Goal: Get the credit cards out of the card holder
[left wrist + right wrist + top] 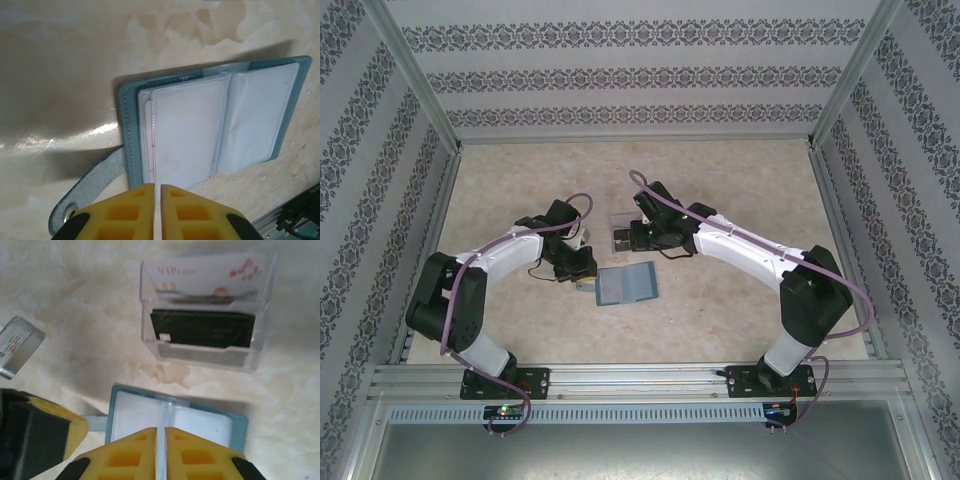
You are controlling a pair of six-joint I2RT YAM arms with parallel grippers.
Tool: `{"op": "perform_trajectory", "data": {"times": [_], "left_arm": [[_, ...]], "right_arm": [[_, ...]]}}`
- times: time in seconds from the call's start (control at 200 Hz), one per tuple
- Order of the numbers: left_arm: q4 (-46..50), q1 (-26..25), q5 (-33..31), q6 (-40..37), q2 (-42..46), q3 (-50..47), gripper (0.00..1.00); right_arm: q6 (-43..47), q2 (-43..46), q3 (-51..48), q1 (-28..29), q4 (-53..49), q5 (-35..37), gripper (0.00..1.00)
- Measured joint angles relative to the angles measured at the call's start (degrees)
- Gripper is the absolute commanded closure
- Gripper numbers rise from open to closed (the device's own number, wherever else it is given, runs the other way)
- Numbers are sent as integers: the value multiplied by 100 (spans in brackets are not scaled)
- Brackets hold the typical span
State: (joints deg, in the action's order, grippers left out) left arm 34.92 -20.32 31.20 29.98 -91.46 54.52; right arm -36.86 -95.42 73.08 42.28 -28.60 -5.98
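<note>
The left arm [500, 248] and right arm [750, 250] bend inward; the left gripper [157, 190] and right gripper [161, 432] show fingers nearly touching.

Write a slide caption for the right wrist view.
Right tool, shut, at the open teal card holder; beyond it, a clear tray holds a pale card and a dark card.

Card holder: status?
Both shut: left gripper, right gripper, at card holder. It lies open; pale card, dark card in clear tray. Grey box aside, not blocking.

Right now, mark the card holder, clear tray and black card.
card holder [187, 135]: left wrist view, on its left pocket face.
clear tray [205, 357]: right wrist view, on its front wall.
black card [202, 329]: right wrist view, middle of its face.
</note>
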Motion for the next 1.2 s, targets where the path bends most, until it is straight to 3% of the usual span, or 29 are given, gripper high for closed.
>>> {"op": "perform_trajectory", "data": {"times": [0.295,1.199], "left_arm": [[50,-33,-411,-151,-199,-2,92],[-7,-31,-404,-302,-525,-212,95]], "right_arm": [[-614,-114,-433,109,566,-743,86],[-1143,-1128,-431,516,979,-1475,81]]}}
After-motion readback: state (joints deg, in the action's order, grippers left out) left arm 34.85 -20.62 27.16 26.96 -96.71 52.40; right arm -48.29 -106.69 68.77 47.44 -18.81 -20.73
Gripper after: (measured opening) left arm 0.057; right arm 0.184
